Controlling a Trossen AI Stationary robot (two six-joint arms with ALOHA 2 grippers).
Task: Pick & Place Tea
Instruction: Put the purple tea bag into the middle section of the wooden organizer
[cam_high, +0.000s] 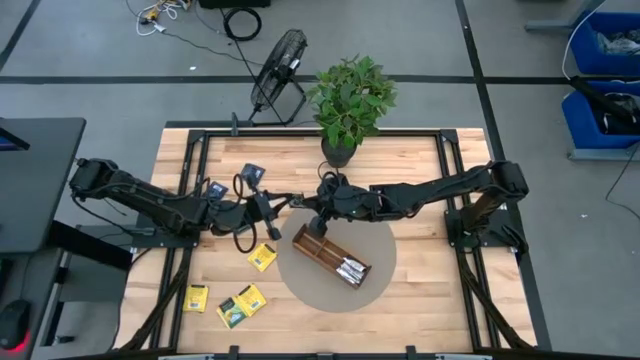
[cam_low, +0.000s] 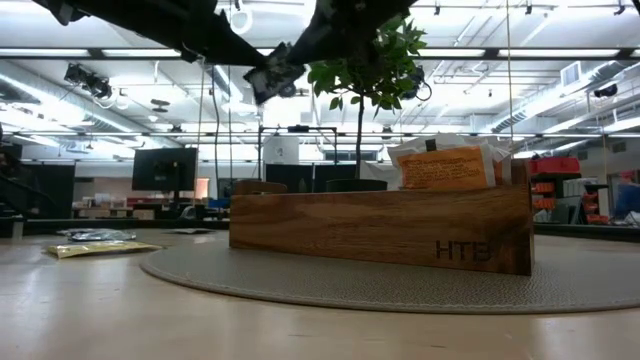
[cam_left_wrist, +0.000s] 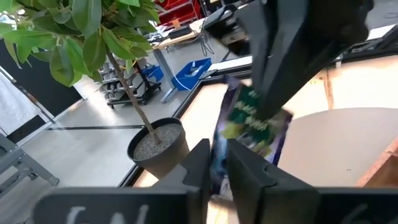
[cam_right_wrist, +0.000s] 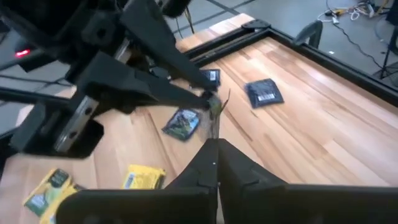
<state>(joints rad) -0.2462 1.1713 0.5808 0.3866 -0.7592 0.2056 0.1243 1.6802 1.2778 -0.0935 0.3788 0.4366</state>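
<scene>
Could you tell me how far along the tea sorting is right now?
Done: several sachets already stand in the wooden tray. In hand: a navy sachet is pinched in the right gripper, in mid-air. Left: yellow sachets and navy ones lie on the table.

potted plant (cam_high: 349, 100) at table's far edge | black fan (cam_high: 277, 68) on floor beyond | round mat (cam_high: 385, 262) on table

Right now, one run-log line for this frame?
phase: mid-air handover | item: navy tea sachet | right gripper: shut on it | left gripper: beside it, grip unclear | tray: on round mat
</scene>
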